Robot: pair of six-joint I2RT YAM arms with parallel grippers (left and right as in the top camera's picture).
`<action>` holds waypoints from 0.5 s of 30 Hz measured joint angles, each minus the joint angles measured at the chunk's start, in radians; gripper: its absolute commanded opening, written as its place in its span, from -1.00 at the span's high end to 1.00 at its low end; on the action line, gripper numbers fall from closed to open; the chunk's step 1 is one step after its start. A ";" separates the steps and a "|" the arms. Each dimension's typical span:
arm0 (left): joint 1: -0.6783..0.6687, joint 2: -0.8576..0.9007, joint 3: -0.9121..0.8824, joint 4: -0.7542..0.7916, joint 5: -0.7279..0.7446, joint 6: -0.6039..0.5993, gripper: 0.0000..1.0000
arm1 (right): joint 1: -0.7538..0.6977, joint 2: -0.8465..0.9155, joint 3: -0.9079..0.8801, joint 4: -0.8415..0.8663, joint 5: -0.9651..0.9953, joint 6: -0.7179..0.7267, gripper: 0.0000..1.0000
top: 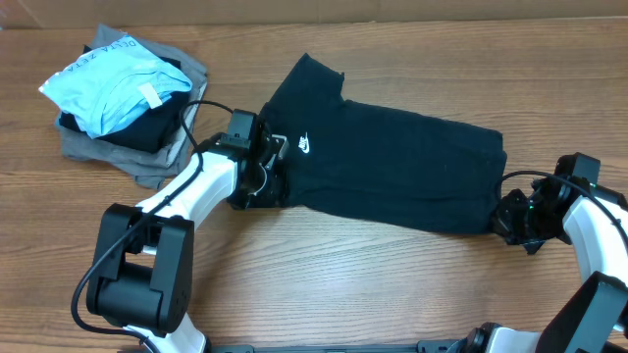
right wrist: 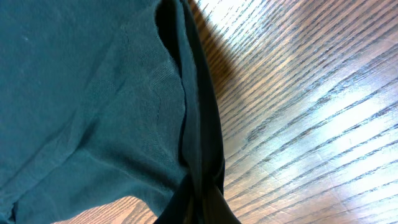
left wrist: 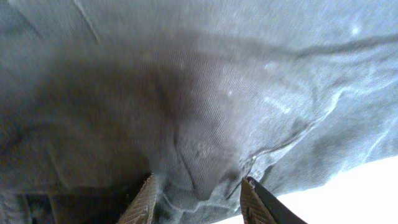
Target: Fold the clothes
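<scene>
A black T-shirt (top: 412, 167) lay stretched across the middle of a wooden table (top: 373, 284), folded lengthwise into a long band, as two robot arms had their grippers at opposite ends of it. Its small white logo (top: 305, 145) faced up near the left end, and one sleeve stuck out toward the far edge of the table.

The left gripper (top: 267, 165) sat at the collar end, just beside the logo. From the left wrist, its two fingers (left wrist: 144, 202) stood partly closed with a thick bunch of the cloth (left wrist: 199, 93) between them. Creases ran out from that point.

The right gripper (top: 508, 218) was at the hem end, at the shirt's near right corner. From the right wrist, the doubled edge of the fabric (right wrist: 81, 93) ran down into the gripper (right wrist: 199, 208) and narrowed there. The jaws looked closed tight on it, though the dark fingers were hard to pick out against the dark cloth. The edge hung a little above the wood (right wrist: 298, 93) and cast a shadow on it.

At the far left corner of the table, well apart from the shirt, sat a loose pile of other clothes. A light blue garment (top: 118, 83) with lettering lay on top. Under it were a dark piece (top: 132, 132) and a grey garment (top: 147, 162), which spread out at the bottom.
</scene>
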 measured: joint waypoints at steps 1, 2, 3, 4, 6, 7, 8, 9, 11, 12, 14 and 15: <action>0.000 0.000 0.005 0.001 0.000 -0.001 0.26 | 0.000 0.000 0.000 0.000 0.000 0.000 0.92; 0.000 0.000 0.010 0.001 0.001 -0.005 0.39 | 0.000 0.000 0.000 0.000 0.000 0.000 0.92; 0.000 0.000 0.013 0.004 0.001 -0.005 0.47 | 0.000 0.000 0.000 -0.001 0.000 0.000 0.92; 0.000 0.000 0.014 0.004 0.001 -0.005 0.59 | 0.000 0.000 0.000 0.000 0.000 0.000 0.92; 0.000 0.000 0.016 0.005 0.003 -0.005 0.70 | 0.000 0.000 0.000 -0.001 0.000 0.000 0.92; 0.000 0.000 0.017 0.004 0.003 -0.002 0.71 | 0.000 0.000 0.000 0.000 0.000 0.000 0.92; 0.000 0.000 0.017 0.003 0.003 -0.001 0.65 | 0.000 0.000 0.000 0.000 0.000 0.000 0.92; 0.000 0.000 0.017 0.001 0.004 -0.001 0.41 | 0.000 0.000 0.000 0.000 0.000 0.000 0.92; 0.000 0.000 0.017 -0.003 0.003 0.002 0.24 | 0.000 0.000 0.000 0.000 0.000 0.000 0.92; 0.000 0.000 0.017 -0.005 0.003 0.001 0.24 | 0.000 0.000 0.000 -0.001 0.000 0.000 0.92; 0.000 0.000 0.017 -0.007 0.003 -0.004 0.39 | 0.000 0.000 0.000 0.000 0.000 0.000 0.92; 0.000 0.000 0.017 -0.007 0.003 -0.005 0.50 | 0.000 0.000 0.000 0.000 0.000 0.000 0.92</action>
